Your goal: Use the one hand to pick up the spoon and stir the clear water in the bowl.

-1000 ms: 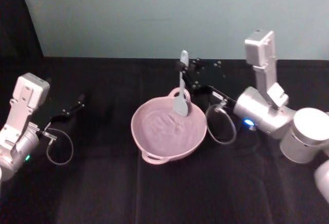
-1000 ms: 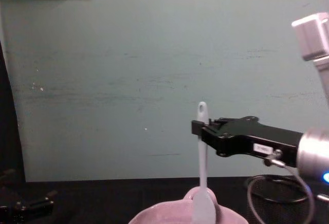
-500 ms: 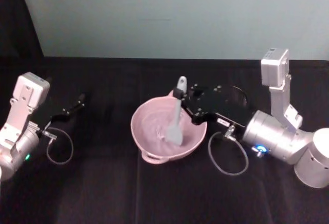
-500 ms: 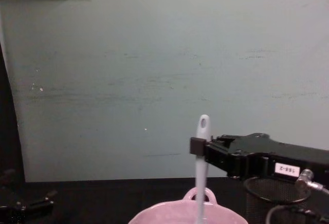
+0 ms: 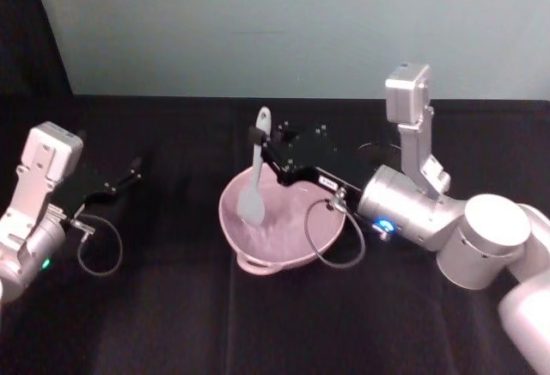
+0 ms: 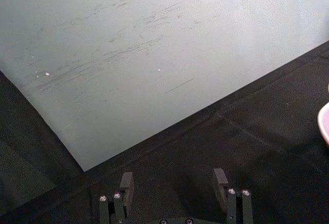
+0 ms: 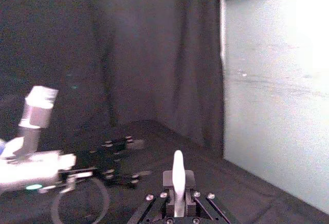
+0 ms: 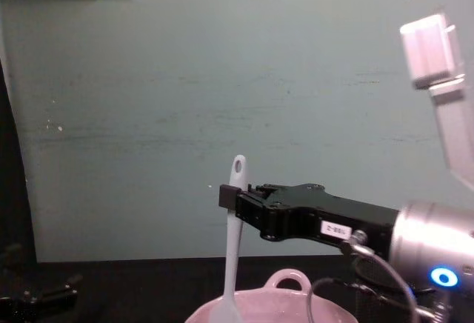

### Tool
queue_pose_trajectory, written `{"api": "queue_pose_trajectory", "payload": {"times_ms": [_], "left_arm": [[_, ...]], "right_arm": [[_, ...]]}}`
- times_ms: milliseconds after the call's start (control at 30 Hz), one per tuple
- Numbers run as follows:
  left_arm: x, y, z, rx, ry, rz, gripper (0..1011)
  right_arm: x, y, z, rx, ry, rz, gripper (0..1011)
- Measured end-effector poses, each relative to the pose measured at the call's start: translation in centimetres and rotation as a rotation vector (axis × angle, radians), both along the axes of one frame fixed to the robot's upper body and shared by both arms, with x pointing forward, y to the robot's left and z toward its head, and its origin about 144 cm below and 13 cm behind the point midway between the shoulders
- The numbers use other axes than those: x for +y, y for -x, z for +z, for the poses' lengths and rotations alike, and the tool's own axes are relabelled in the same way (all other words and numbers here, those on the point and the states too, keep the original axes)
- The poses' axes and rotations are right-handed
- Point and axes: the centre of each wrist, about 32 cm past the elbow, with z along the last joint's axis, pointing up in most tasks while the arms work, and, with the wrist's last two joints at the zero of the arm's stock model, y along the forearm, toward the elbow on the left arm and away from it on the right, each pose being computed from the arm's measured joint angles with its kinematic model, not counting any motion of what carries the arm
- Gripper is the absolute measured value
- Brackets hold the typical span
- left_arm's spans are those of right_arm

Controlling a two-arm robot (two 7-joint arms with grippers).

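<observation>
— Which step is in hand?
— Stirring. My right gripper (image 5: pixel 259 138) is clamped on the spoon (image 5: pixel 253 187) just below the hole in its handle. The blade end dips into the bowl (image 5: pixel 255 263) at the middle of the desk (image 5: pixel 172 323), near the bowl's left wall.
— Is it in the water (image 5: pixel 288 227)?
— Probably; it hardly shows against the pink.
— Next?
— I judge a sweep round inside the rim, without knocking the wall. My left gripper (image 6: pixel 173 193) rests near the desk's left edge, jaws wide and empty.

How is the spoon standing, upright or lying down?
Nearly upright: the right end effector grips the spoon just below its handle tip, and the scoop end hangs down inside the pink bowl.
</observation>
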Motion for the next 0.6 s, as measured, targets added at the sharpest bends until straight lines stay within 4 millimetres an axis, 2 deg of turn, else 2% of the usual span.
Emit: {"api": "queue_pose_trajectory", "payload": {"times_ms": [167, 333, 500, 600], "left_arm": [[0.0, 0.0, 0.0, 0.0, 0.0, 0.0, 1011], [0.0, 0.0, 0.0, 0.0, 0.0, 0.0, 1011], [0.0, 0.0, 0.0, 0.0, 0.0, 0.0, 1011], [0.0, 0.0, 0.0, 0.0, 0.0, 0.0, 1011]], "right_arm": [[0.3, -2.1, -0.8, -0.026, 0.025, -0.079, 114], [-0.5, -3.2, -1.1, -0.069, 0.051, -0.158, 114], [-1.7, -2.9, -0.7, -0.097, 0.067, -0.184, 114], [-3.0, -1.8, -0.2, -0.114, 0.081, -0.186, 114]]}}
